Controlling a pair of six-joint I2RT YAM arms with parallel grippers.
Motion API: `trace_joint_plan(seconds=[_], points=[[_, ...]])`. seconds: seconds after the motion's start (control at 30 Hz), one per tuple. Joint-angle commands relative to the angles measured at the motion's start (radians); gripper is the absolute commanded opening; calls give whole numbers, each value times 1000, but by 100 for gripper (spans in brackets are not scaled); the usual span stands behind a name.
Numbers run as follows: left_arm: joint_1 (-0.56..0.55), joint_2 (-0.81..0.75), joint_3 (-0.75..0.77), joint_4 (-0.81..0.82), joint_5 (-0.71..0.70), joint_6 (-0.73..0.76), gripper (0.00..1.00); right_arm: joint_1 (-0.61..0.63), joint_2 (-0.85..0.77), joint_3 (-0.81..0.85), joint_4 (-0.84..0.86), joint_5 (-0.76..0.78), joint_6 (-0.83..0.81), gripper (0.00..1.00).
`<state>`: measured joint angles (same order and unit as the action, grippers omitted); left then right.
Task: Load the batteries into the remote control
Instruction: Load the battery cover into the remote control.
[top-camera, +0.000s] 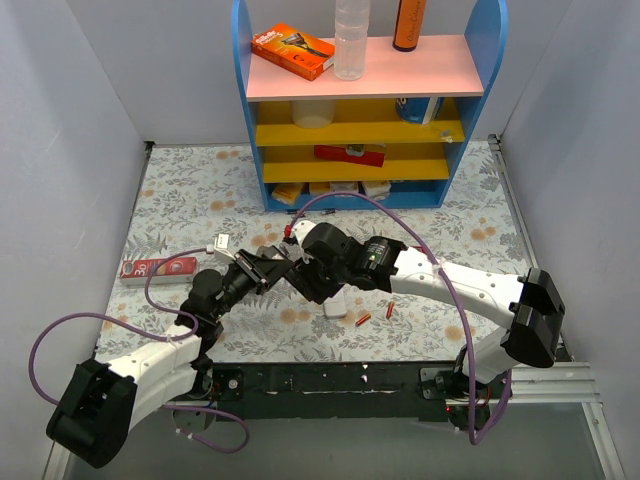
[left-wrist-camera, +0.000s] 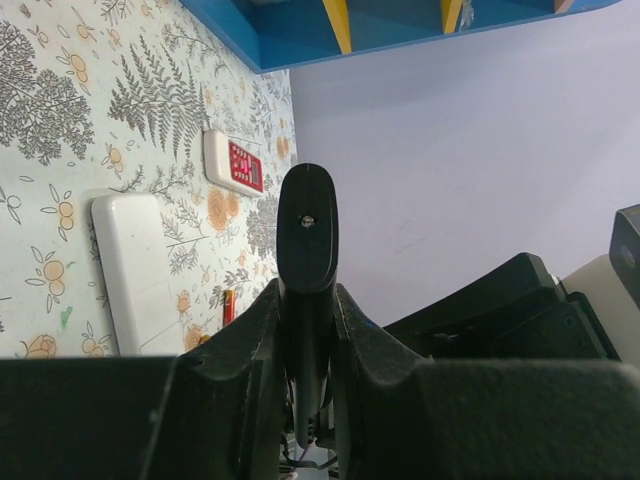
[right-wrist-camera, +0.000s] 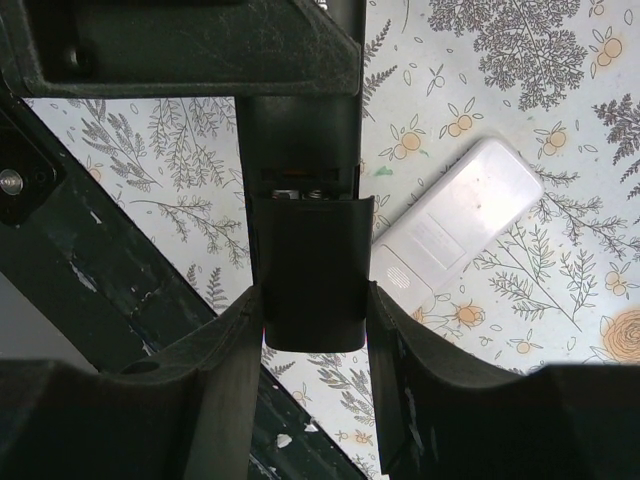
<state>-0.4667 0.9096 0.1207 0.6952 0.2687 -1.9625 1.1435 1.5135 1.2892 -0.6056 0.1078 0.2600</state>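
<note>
between the two arms, the left claw (left-wrist-camera: 307, 298) is clamped tight on a slim dark plastic remote (left-wrist-camera: 307, 225). the right claw (right-wrist-camera: 312, 300), half closed, pinches what looks like its battery cover, so a straight pull off seems next. the plain white oblong remote (right-wrist-camera: 460, 225) lies on the floral bench (top-camera: 200, 190), with two red-orange batteries (top-camera: 363, 319) near it. the orange box (top-camera: 292, 50) has print too small to read.

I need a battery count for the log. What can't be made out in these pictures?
- Batteries: top view shows two; the arms may hide more.
- White remote: top view, upper end covered by the right arm.
- Dark slim piece: right wrist view, lower end visible between the right end effector's fingers; too dark to identify.
</note>
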Motion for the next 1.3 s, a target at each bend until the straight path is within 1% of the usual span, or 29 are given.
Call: trace_joint_plan(seconds=[0.0,0.27,0.6,1.0,1.27], points=[[-1,-14,-9,73,-6,-35,0,9,4,56,-8,24,7,34],[-3,-12,-15,121,-3,-59,0,15,7,62,0,13,5,36],[-1,-12,-23,161,9,-82,0,15,19,76,0,44,2,38],[-1,-17,-19,170,15,-88,0,15,45,108,-29,39,-7,44],[-1,-18,-27,167,6,-96,0,15,54,125,-72,30,-21,45]])
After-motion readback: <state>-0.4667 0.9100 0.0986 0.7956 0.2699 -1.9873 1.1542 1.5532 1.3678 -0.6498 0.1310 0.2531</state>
